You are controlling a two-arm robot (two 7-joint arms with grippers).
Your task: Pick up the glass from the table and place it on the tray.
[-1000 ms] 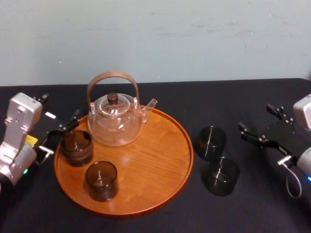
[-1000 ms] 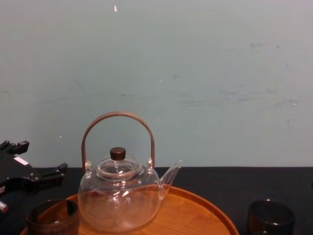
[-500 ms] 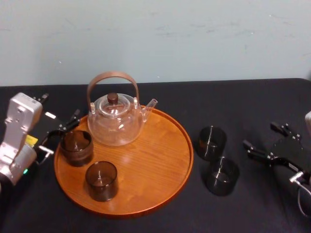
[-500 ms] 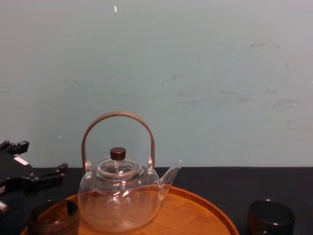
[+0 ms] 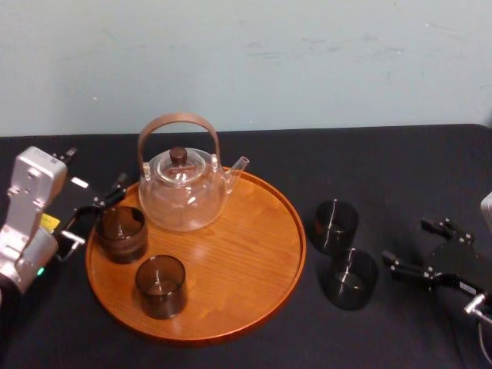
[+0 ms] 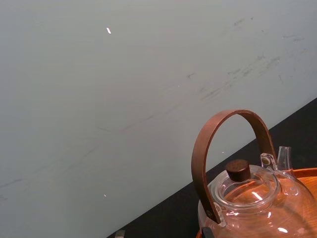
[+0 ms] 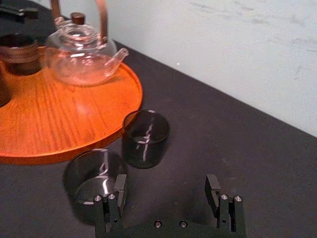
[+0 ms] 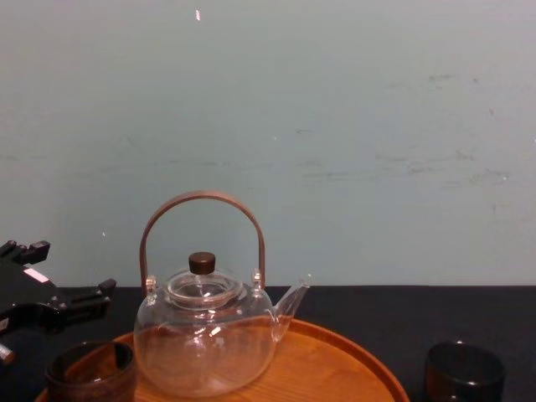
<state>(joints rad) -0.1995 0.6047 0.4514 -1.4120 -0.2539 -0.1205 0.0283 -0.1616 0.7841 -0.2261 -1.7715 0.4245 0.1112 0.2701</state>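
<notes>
The right gripper (image 5: 405, 241), wide open and empty, has dropped toward the table's (image 5: 400, 169) near edge, level with the nearer glass (image 5: 350, 278) just right of the tray (image 5: 261, 269). It looks lined up to reach for that glass. The left gripper (image 5: 96, 211) waits open at the tray's left rim.

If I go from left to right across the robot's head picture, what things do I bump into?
left claw → dark glass at the tray's left edge → teapot → table glass nearest the tray → right claw
</notes>
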